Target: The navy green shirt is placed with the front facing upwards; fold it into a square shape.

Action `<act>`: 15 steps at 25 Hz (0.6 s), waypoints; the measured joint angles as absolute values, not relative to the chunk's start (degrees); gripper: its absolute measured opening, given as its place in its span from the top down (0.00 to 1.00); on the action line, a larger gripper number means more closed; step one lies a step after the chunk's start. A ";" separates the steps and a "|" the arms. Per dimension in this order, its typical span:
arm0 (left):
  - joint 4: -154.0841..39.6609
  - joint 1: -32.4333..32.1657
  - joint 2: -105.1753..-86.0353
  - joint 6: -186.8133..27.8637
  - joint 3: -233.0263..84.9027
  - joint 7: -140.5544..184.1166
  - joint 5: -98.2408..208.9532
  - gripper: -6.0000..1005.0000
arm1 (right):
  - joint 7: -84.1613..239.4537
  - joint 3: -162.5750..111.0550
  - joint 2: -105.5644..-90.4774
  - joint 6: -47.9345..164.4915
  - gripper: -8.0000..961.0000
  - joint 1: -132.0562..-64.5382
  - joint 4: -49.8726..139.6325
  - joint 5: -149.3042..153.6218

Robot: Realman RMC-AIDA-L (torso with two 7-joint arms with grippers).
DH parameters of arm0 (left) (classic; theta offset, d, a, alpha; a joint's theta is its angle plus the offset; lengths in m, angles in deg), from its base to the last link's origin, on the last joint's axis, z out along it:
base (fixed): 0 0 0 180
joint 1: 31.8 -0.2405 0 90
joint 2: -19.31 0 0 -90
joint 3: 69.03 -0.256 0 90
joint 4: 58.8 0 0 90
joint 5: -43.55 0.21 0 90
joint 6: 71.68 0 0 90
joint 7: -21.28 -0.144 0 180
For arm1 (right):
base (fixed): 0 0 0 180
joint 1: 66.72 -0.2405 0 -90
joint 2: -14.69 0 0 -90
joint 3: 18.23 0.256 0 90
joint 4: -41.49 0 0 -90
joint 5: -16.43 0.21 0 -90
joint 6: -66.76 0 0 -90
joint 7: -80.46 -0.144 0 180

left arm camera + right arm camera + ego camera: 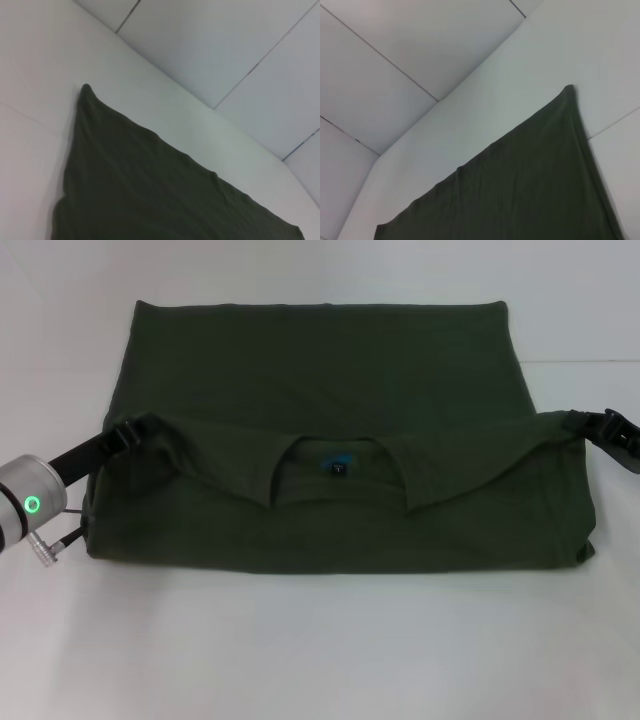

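We see the navy green shirt lying on the white desk, spread across the middle and already doubled over: the collar end is folded onto the near half, so the neckline with its blue print and small dark tag faces up near the centre. The far edge lies straight. The left end effector sits at the left end of the folded-over edge, its fingers closed on the fabric at that corner. The right end effector sits at the right end of the same edge, likewise pinching the cloth there. Both wrist views show only plain green fabric on the desk, running to a pointed far corner, with pale wall panels beyond.
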State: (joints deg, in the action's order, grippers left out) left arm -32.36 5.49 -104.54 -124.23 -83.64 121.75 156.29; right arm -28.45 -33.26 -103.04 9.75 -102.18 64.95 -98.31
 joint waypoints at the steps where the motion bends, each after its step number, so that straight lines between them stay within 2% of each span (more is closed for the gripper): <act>1: -32.69 5.63 -104.55 -123.67 -83.69 121.73 156.05 0.93 | -28.44 -33.26 -103.05 9.95 0.98 -102.26 64.95 -98.31; 10: -33.66 6.65 -104.60 -121.46 -83.73 121.10 155.16 0.93 | -27.53 -33.26 -103.16 10.84 0.96 -102.80 64.95 -98.30; 13: -34.00 6.69 -104.61 -120.45 -83.73 120.28 153.43 0.85 | -27.12 -33.23 -103.24 10.85 0.94 -102.81 64.95 -98.30; 15: -34.41 6.54 -104.61 -119.91 -83.72 119.74 152.18 0.80 | -27.11 -33.14 -103.25 10.84 0.85 -102.82 64.95 -98.27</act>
State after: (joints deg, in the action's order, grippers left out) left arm -34.41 6.54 -104.61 -119.91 -83.72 119.74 152.18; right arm -27.11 -33.14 -103.25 10.84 -102.82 64.95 -98.27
